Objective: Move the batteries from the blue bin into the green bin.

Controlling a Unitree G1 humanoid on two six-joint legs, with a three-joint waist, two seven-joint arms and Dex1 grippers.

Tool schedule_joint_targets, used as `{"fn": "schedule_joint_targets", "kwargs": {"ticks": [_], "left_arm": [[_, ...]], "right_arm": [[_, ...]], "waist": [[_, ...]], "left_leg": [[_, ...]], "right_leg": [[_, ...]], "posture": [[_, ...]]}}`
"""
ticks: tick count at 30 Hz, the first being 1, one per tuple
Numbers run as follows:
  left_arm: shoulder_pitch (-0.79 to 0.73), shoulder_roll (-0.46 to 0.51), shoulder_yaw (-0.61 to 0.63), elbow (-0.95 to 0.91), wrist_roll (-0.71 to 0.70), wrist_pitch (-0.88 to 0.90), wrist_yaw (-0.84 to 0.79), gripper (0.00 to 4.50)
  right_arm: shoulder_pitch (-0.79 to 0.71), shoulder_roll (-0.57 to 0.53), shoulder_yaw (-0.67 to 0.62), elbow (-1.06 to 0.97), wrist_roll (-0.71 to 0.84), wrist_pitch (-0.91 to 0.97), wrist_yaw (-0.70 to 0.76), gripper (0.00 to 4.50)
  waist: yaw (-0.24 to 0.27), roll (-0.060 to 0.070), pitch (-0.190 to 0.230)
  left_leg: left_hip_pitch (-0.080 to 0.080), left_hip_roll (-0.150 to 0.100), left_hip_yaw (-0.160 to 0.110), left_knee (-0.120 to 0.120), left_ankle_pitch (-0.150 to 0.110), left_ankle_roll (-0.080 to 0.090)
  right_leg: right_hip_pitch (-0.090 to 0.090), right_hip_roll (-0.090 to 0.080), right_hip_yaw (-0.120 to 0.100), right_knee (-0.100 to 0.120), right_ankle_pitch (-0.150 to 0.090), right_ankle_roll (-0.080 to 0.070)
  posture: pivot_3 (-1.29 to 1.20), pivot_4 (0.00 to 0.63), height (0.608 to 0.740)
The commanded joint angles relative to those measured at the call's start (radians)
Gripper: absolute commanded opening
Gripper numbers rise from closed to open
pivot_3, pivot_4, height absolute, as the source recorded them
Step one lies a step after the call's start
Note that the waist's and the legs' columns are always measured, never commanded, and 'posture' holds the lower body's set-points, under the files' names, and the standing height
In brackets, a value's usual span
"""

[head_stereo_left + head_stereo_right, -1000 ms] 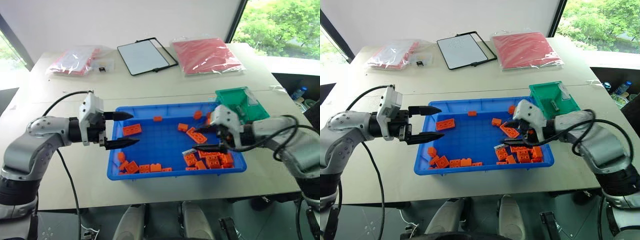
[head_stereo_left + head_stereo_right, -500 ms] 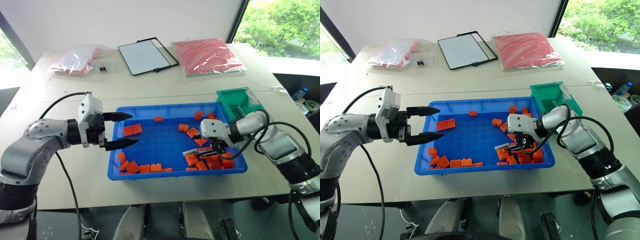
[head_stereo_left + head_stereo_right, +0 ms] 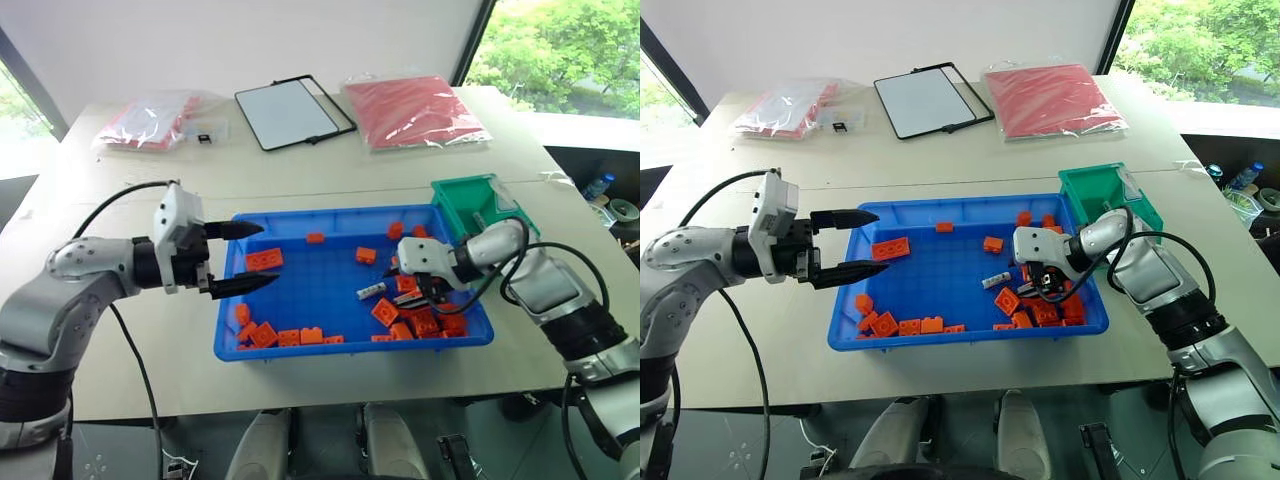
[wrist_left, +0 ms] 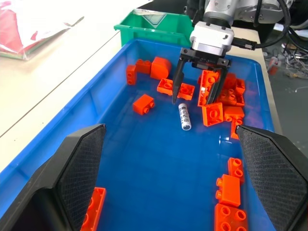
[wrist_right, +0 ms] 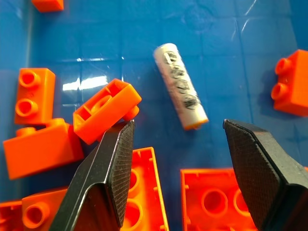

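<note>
One battery point(image 3: 371, 291), a small silver-grey cylinder, lies flat on the floor of the blue bin point(image 3: 320, 214) just left of a heap of orange bricks point(image 3: 430, 322). My right gripper point(image 3: 418, 293) points down over that heap, open and empty. In the right wrist view the battery point(image 5: 180, 86) lies just ahead of the right gripper point(image 5: 179, 126), apart from its fingers. The green bin point(image 3: 480, 205) stands at the blue bin's far right corner. At the blue bin's left rim, my left gripper point(image 3: 265, 256) hovers open and level, holding nothing.
Orange bricks point(image 3: 288, 337) are scattered along the blue bin's front and left. A black-framed white board point(image 3: 290, 110) and two red plastic bags point(image 3: 415, 108) lie at the back of the table. The table edge runs just in front of the bin.
My right gripper tipped down and sank toward the brick heap. The battery and a few bricks shifted slightly. The left arm stayed put.
</note>
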Motion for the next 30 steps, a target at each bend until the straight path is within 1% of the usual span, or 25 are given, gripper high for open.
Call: {"fn": "schedule_joint_targets", "kwargs": {"ticks": [1,7,12,13,15,16,17,19,27,29,30], "left_arm": [[-0.026,0.014,0.019,-0.004,0.000,-0.017,-0.006,4.50],[-0.037,0.008,0.007,0.005,0.010,-0.026,-0.013,4.50],[-0.042,0.001,0.001,0.009,0.018,-0.034,-0.013,4.50],[-0.042,0.000,0.002,0.009,0.018,-0.036,-0.012,4.50],[-0.040,-0.001,0.004,0.008,0.018,-0.037,-0.010,4.50],[-0.037,-0.001,0.006,0.007,0.018,-0.038,-0.009,4.50],[-0.033,0.000,0.008,0.005,0.018,-0.038,-0.009,4.50],[-0.025,0.000,0.012,-0.001,0.016,-0.038,-0.006,4.50],[-0.031,0.000,0.011,0.009,0.018,-0.041,-0.005,4.50],[-0.034,-0.001,0.009,0.011,0.019,-0.042,-0.005,4.50],[-0.035,-0.002,0.008,0.010,0.019,-0.042,-0.004,4.50]], "right_arm": [[0.016,0.016,-0.027,-0.055,0.022,0.026,-0.001,2.99],[-0.019,0.098,-0.029,-0.003,0.004,0.075,-0.057,2.99],[-0.063,0.144,-0.018,0.070,-0.002,0.147,-0.061,2.99],[-0.069,0.149,-0.015,0.086,-0.008,0.151,-0.065,2.75],[-0.075,0.152,-0.012,0.103,-0.013,0.160,-0.064,2.10],[-0.077,0.151,-0.011,0.105,-0.013,0.164,-0.061,1.70],[-0.076,0.149,-0.010,0.103,-0.013,0.166,-0.059,1.12],[-0.070,0.142,-0.011,0.096,-0.015,0.165,-0.057,0.24],[-0.057,0.128,-0.032,0.074,-0.008,0.172,-0.070,0.24],[-0.061,0.126,-0.055,0.054,0.000,0.188,-0.090,0.24],[-0.078,0.128,-0.107,0.023,0.031,0.241,-0.119,0.24]], "waist": [[0.000,0.000,0.000],[-0.002,0.000,0.000],[-0.001,0.000,0.000],[0.000,0.000,0.000],[0.001,0.000,0.000],[0.001,0.000,0.000],[0.000,0.000,0.000],[0.000,0.000,0.000],[0.000,0.000,0.000],[0.000,0.000,0.000],[0.000,0.000,0.000]], "left_leg": [[0.000,0.000,0.000,0.000,0.000,0.000],[0.000,0.000,0.000,0.000,0.000,0.000],[0.000,0.000,0.000,0.000,0.000,0.000],[0.000,0.000,0.000,0.000,0.000,0.000],[0.000,0.000,0.000,0.000,0.000,0.000],[0.000,0.000,0.000,0.000,0.000,0.000],[0.000,-0.001,0.000,0.000,0.000,0.000],[0.000,0.000,0.000,0.000,0.000,0.000],[0.000,-0.001,0.000,0.000,0.000,0.000],[0.000,-0.001,0.000,0.000,0.000,0.000],[0.000,-0.001,0.000,0.000,0.000,0.000]], "right_leg": [[0.000,0.000,0.000,0.000,0.000,0.000],[0.000,0.000,0.000,0.001,0.000,0.000],[0.000,0.000,0.000,0.001,0.000,0.000],[0.000,0.000,0.000,0.001,0.000,0.000],[0.000,0.000,0.000,0.001,0.000,0.000],[0.000,0.000,0.000,0.001,0.000,0.000],[0.000,0.000,0.000,0.001,0.000,0.000],[0.000,0.000,0.000,0.001,0.000,0.000],[0.000,0.000,0.000,0.001,0.000,0.000],[0.000,0.000,0.000,0.001,0.000,0.000],[0.000,0.000,0.000,0.001,0.000,0.000]], "posture": [[0.00,0.150,0.735],[0.00,0.150,0.735],[0.00,0.150,0.735],[0.00,0.150,0.735],[0.00,0.150,0.735],[0.00,0.150,0.735],[0.00,0.150,0.735],[0.00,0.150,0.735],[0.00,0.150,0.735],[0.00,0.150,0.735],[0.00,0.150,0.735]]}}
